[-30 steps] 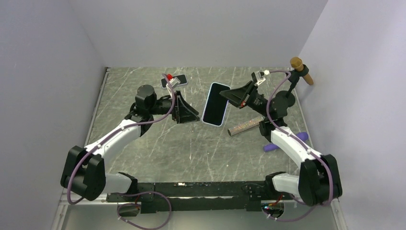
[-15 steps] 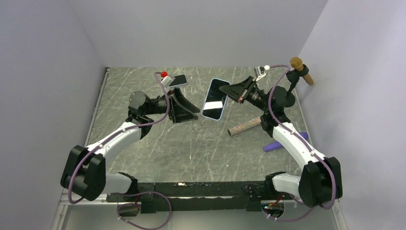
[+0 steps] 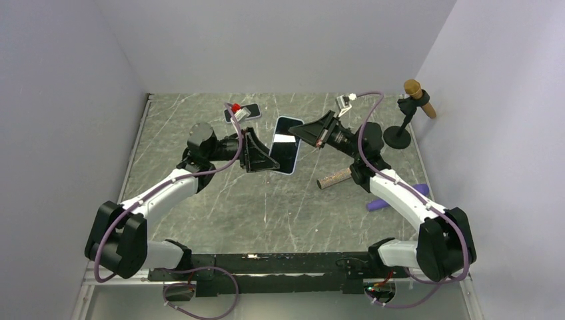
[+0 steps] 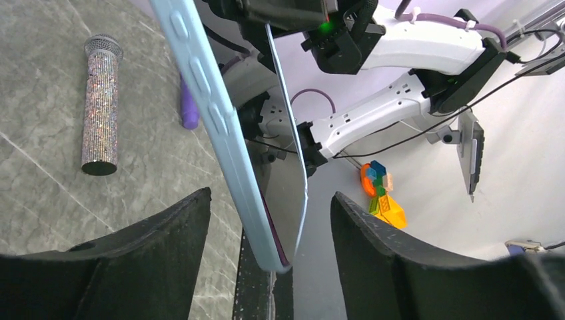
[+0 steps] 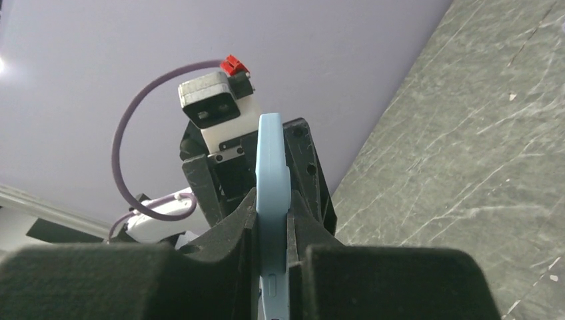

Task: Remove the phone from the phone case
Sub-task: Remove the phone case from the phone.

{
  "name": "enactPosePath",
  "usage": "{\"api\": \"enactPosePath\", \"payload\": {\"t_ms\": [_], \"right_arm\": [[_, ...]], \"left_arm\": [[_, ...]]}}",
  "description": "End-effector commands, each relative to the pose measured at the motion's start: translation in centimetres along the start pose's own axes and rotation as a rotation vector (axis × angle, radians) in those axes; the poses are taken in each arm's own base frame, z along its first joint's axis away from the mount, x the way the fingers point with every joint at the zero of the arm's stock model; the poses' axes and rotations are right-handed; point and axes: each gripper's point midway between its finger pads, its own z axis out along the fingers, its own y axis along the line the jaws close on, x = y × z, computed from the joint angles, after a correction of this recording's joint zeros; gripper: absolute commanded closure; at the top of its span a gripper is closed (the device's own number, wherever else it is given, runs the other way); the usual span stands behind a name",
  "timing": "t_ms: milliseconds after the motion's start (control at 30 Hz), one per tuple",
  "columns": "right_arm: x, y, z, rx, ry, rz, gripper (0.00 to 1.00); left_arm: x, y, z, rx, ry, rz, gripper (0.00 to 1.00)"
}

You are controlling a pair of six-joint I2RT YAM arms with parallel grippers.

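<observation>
Over grey marbled tabletop (image 3: 173, 120), the right gripper (image 3: 298, 131) is clamping the stiff, slick phone (image 3: 285, 143) at its 2 o'clock edge while the left gripper (image 3: 264, 152), jaws spread, is straddling the bendy-looking case (image 5: 272, 173) at 8 o'clock, probably offering the best peeling spot.

**A robot test cell in a lab**

A marbled table (image 3: 200, 213) is boxed in on three sides by bare, pale walls (image 3: 280, 40). A left arm (image 3: 160, 193) and a right arm (image 3: 406, 200) are bolted to a black rail (image 3: 266, 265) at its near edge. Props are laid out: a glitter microphone (image 3: 335, 177), a stand (image 3: 398, 137). Toy bricks (image 4: 386, 207) are seen beyond the table.
</observation>
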Motion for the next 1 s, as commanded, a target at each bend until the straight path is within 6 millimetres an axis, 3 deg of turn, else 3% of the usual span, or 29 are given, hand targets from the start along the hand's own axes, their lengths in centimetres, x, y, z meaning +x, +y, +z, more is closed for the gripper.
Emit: {"api": "enactPosePath", "payload": {"t_ms": [0, 133, 200, 233, 400, 567, 667, 900, 967], "right_arm": [[-1.2, 3.9, 0.9, -0.100, -0.058, -0.115, 1.00], [-0.9, 3.6, 0.6, -0.059, -0.023, -0.149, 1.00], [-0.7, 3.5, 0.5, -0.034, 0.039, -0.182, 1.00], [-0.3, 2.7, 0.3, 0.007, 0.102, -0.180, 1.00], [1.9, 2.5, -1.0, 0.033, 0.389, -0.273, 0.74], [2.5, 3.2, -1.8, 0.017, 0.476, -0.325, 0.55], [2.6, 3.3, -1.5, -0.003, 0.506, -0.318, 0.54], [3.5, 2.8, -1.5, -0.043, 0.572, -0.281, 0.61], [3.7, 2.5, -1.6, -0.042, 0.584, -0.263, 0.73]], "left_arm": [[-1.2, -1.6, 0.3, 0.037, -0.011, 0.086, 0.39], [-0.9, -2.0, 0.3, 0.067, 0.018, 0.092, 0.68], [-0.7, -2.2, 0.4, 0.084, 0.033, 0.095, 0.96], [-0.6, -2.3, 0.4, 0.089, 0.036, 0.094, 1.00], [-0.4, -3.6, 0.4, 0.148, 0.049, 0.117, 1.00], [-0.1, -3.9, 0.5, 0.167, 0.075, 0.122, 1.00], [0.5, -4.1, 0.8, 0.184, 0.100, 0.113, 1.00], [0.9, -3.8, 1.1, 0.165, 0.127, 0.118, 1.00], [1.0, -3.7, 1.2, 0.159, 0.131, 0.120, 1.00]]}}
